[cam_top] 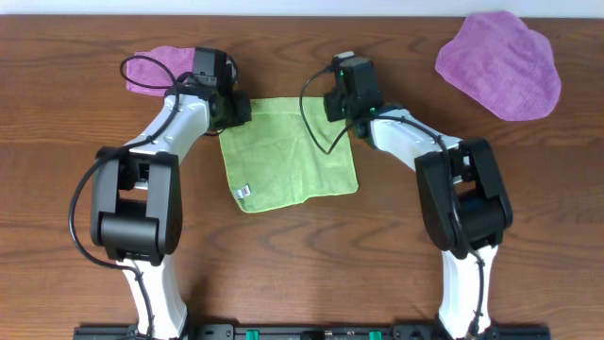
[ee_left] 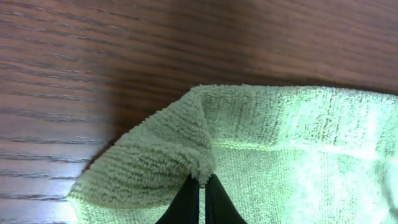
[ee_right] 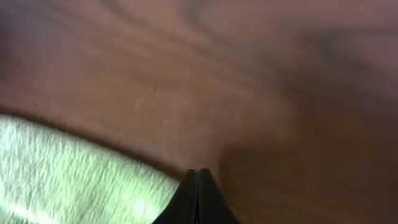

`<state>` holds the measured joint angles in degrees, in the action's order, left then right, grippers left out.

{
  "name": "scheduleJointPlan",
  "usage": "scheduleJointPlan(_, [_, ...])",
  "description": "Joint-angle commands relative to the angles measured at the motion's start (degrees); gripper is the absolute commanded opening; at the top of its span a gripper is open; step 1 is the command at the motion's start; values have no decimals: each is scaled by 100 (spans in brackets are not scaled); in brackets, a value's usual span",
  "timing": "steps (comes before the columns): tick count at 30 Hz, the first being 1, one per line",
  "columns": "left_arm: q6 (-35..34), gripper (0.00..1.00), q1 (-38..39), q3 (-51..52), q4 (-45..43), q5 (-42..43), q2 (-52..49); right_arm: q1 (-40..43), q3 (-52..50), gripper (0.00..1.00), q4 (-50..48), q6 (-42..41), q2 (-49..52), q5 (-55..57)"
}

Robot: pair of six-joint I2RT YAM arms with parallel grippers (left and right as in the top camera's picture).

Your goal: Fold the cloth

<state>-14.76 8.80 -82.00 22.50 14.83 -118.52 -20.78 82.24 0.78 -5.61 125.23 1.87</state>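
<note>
Left wrist shows my left jaws pinching a cloth (ee_left: 280, 143) corner, right wrist my right jaws clenched at its edge.

I seem to be working at a robot lab bench rather than in a home or a shop. The left arm (cam_top: 151, 179) and the right arm (cam_top: 458, 194) both rise from a black rail (cam_top: 311, 331) along the near edge of a wood-grain table (cam_top: 57, 113), with black cables (cam_top: 80, 203) looping in the open beside them. On the table lie a green cloth (cam_top: 288, 156), a large purple cloth (cam_top: 500, 66) and a small purple cloth (cam_top: 156, 68), and beyond its far edge runs a pale strip (cam_top: 283, 6), too thin for me to tell wall from floor.
</note>
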Motion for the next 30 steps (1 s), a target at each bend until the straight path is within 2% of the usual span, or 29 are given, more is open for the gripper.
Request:
scheduleJointPlan(1, [61,6,129,-118,31,15,-44,57,291,1,155,101,90,136])
scheduleJointPlan(11, [87,6,125,-146,138,-74,35,57,1349,1,2006,105,90,52])
scheduleJointPlan(16, [162,6,122,-151,160,-595,308,55,1469,1,2253,103,63,48])
scheduleJointPlan(20, [249,6,114,-157,111,-1589,466,44,1469,1,2378,103,-4,50])
scheduleJointPlan(24, [358,6,33,-188,105,-1676,466,44,1469,1,2435,149,-85,48])
scheduleJointPlan(25, [348,21,17,-188,118,-1676,466,44,1469,1,2435,164,-103,48])
scheduleJointPlan(26, [341,72,17,-188,127,-1679,466,44,1469,1,2437,188,-107,46])
scheduleJointPlan(27, [341,95,17,-188,127,-1679,466,44,1469,1,2446,190,-116,46])
scheduleJointPlan(30, [339,95,17,-188,129,-1880,466,2,1469,1,2529,225,-127,44])
